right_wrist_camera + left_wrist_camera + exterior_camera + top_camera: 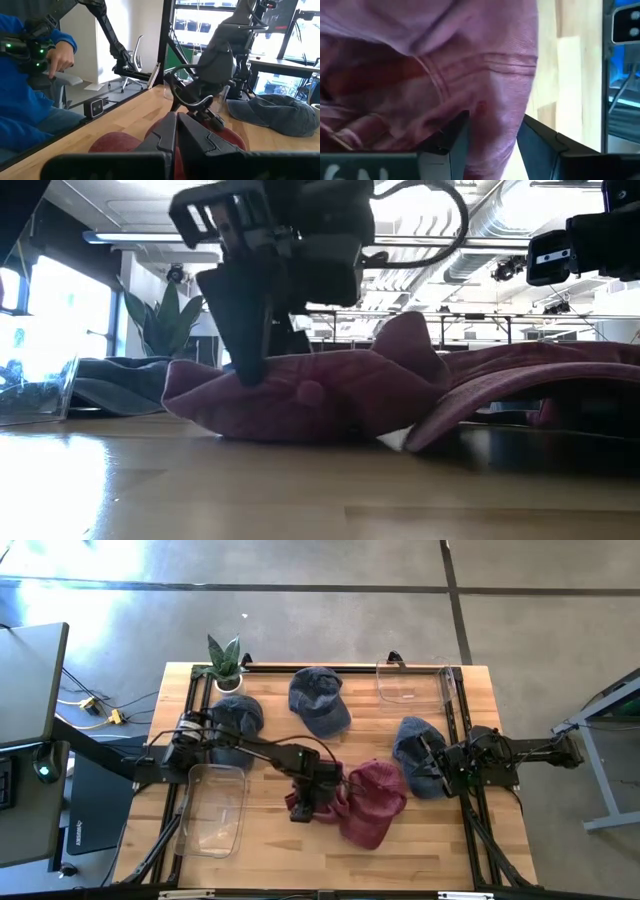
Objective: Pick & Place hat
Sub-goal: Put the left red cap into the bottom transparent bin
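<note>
A maroon hat (372, 802) lies crumpled on the wooden table near its middle, with its underside on the boards (340, 395). My left gripper (303, 808) reaches from the table's left and is down on the hat's left part (245, 375). My right gripper (176, 131) is shut and level at the table's right side, above a blue hat (415, 752), and nothing shows between its fingers. My left gripper is part open over the maroon hat, with no cloth pinched between its two fingers (451, 142). The fingers slant down onto the hat's left part (250, 380). The hat still rests on the table, slack and rumpled.
Two more blue hats lie at the far middle (320, 700) and far left (238, 718). A clear tub (212, 808) stands at the near left and another (412, 682) at the far right. A potted plant (225, 662) is at the far edge. A person in blue sits beyond the table (30, 100).
</note>
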Controlling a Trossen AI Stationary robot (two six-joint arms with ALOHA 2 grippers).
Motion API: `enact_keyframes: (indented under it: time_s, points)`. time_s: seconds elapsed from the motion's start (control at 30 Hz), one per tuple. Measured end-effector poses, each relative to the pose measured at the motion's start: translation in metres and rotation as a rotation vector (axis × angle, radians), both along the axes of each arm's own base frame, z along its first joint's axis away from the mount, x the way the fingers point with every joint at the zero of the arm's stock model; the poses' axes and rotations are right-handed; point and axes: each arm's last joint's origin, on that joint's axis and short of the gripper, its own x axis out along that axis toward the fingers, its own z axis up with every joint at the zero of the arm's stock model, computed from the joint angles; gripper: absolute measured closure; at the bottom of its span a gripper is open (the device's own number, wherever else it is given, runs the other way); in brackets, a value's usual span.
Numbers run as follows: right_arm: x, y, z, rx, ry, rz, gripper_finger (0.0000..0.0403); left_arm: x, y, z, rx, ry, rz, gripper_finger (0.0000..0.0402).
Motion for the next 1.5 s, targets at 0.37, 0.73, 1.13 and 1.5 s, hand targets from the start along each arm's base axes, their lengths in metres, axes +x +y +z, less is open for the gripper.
enact_keyframes:
  time_s: [0.37, 0.73, 1.13, 1.5]
  points:
    - [0.0, 0.0, 0.0, 0.0, 0.0, 0.0, 0.0391, 0.016, -0.001, 0.018, 0.238, -0.143, -0.017, 0.0247]
    - [0.0, 0.0, 0.0, 0.0, 0.0, 0.0, 0.0391, 0.009, -0.046, 0.084, 0.46, -0.162, -0.086, 0.0215]
    - [0.0, 0.0, 0.0, 0.0, 0.0, 0.0, 0.0391, -0.005, -0.111, 0.073, 0.582, -0.267, -0.149, 0.0121]
    - [0.0, 0.0, 0.0, 0.0, 0.001, 0.0, 0.0391, -0.008, -0.145, 0.034, 1.068, -0.441, -0.283, 0.0162]
